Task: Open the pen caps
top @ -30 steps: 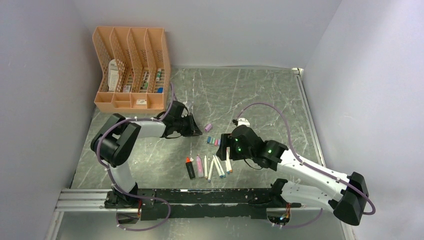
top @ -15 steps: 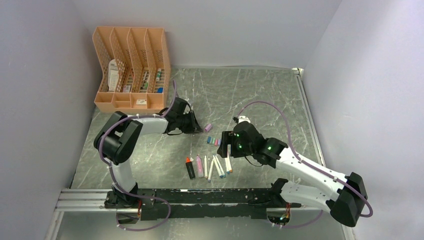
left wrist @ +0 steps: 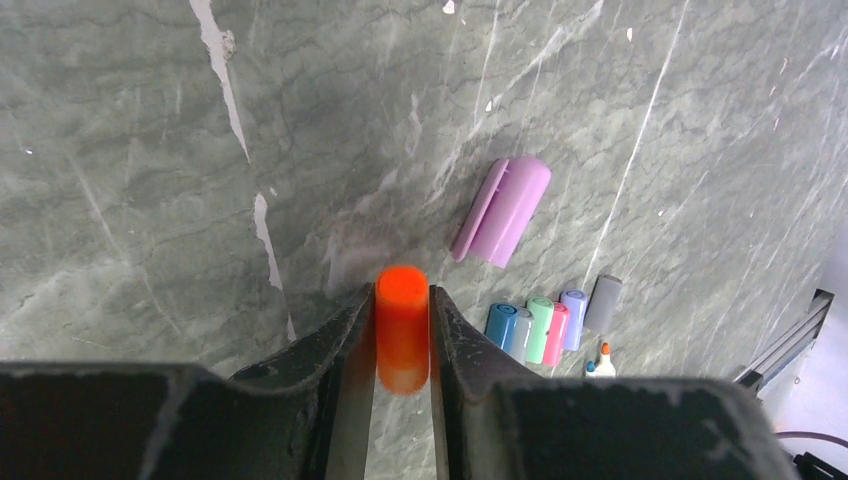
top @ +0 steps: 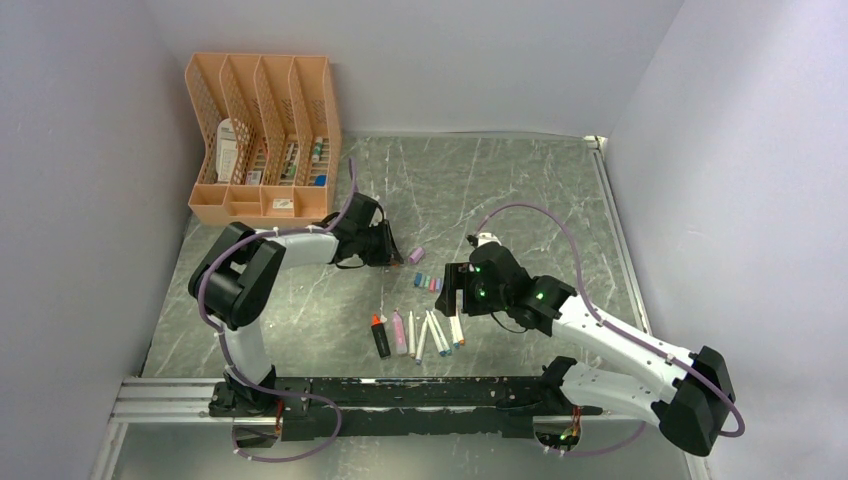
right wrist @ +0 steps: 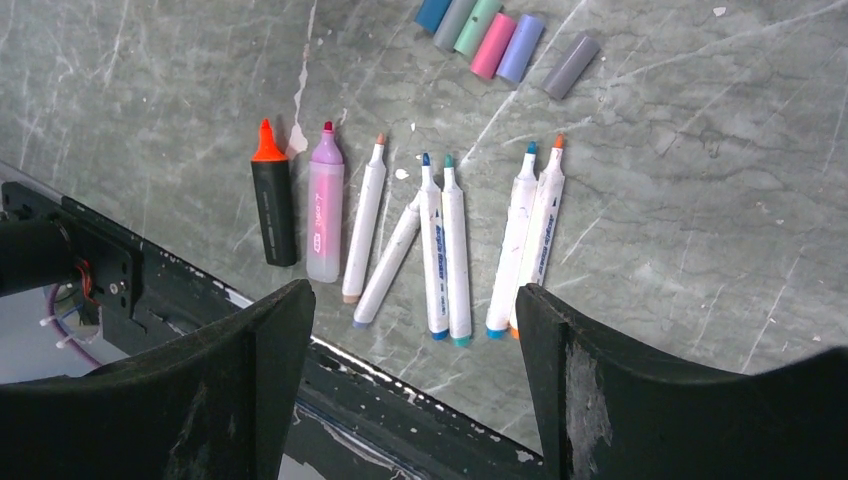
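Observation:
My left gripper (left wrist: pixel 402 325) is opening around the chunky orange cap (left wrist: pixel 401 340) just above the table, left of the pale purple cap (left wrist: pixel 503 209). A row of small caps (left wrist: pixel 540 327), blue, grey, teal, pink, lilac and grey, lies to the right; it also shows in the right wrist view (right wrist: pixel 492 34). My right gripper (right wrist: pixel 415 390) is open and empty above the row of uncapped pens (right wrist: pixel 442 245). From above, the left gripper (top: pixel 388 247) is beside the purple cap (top: pixel 416 254), and the right gripper (top: pixel 455 297) is over the pens (top: pixel 425 332).
A black highlighter with orange tip (right wrist: pixel 272 200) and a pink highlighter (right wrist: pixel 325 207) lie left of the white pens. An orange file organiser (top: pixel 262 135) stands at the back left. The black base rail (top: pixel 400 395) runs along the near edge.
The left gripper has shifted slightly back and right, toward the purple cap, with the orange cap in it. The right gripper has barely moved.

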Robot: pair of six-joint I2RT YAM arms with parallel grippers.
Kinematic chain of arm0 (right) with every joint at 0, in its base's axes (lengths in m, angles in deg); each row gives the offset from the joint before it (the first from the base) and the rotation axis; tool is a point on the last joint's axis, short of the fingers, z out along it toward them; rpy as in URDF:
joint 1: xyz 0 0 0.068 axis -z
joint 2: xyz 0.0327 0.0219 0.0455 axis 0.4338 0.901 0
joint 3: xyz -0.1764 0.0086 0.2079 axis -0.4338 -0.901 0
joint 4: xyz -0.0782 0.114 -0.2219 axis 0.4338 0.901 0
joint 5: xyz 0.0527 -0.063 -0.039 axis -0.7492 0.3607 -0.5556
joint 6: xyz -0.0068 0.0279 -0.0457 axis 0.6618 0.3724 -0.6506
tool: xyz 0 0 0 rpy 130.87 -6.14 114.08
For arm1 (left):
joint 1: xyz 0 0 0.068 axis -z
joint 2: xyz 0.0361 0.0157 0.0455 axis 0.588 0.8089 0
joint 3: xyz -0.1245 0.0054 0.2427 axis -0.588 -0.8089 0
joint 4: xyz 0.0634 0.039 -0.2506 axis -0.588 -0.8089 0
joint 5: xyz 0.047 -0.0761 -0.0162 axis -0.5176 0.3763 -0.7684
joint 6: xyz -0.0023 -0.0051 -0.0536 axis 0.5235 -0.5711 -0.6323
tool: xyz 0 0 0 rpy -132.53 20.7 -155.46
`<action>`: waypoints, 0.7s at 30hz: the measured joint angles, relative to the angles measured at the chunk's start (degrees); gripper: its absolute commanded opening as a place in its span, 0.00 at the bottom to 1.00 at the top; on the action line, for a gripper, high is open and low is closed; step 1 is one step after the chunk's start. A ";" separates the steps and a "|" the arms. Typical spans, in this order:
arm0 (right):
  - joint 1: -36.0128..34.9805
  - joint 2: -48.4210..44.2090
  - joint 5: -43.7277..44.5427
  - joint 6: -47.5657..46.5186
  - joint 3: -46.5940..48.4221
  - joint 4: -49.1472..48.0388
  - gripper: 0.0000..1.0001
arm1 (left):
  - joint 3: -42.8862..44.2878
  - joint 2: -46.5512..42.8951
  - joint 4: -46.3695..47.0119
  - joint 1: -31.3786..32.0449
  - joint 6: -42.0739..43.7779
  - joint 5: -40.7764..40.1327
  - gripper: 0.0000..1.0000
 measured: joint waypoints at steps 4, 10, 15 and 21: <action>0.09 -0.22 -0.17 -0.13 -0.04 -0.09 0.74 | 0.55 0.00 -1.05 0.07 0.28 -0.81 0.38; 0.15 -0.94 -0.42 -0.17 -0.13 -0.33 0.74 | 2.40 0.02 -3.32 0.13 0.76 -2.40 0.45; 0.20 -1.53 -0.44 -0.33 -0.13 -0.28 0.74 | 3.21 -0.15 -5.01 0.31 1.14 -3.69 0.45; 0.22 -3.67 -0.63 -0.04 -0.13 -0.24 0.75 | 3.19 -4.17 -9.05 0.44 2.12 -5.70 1.00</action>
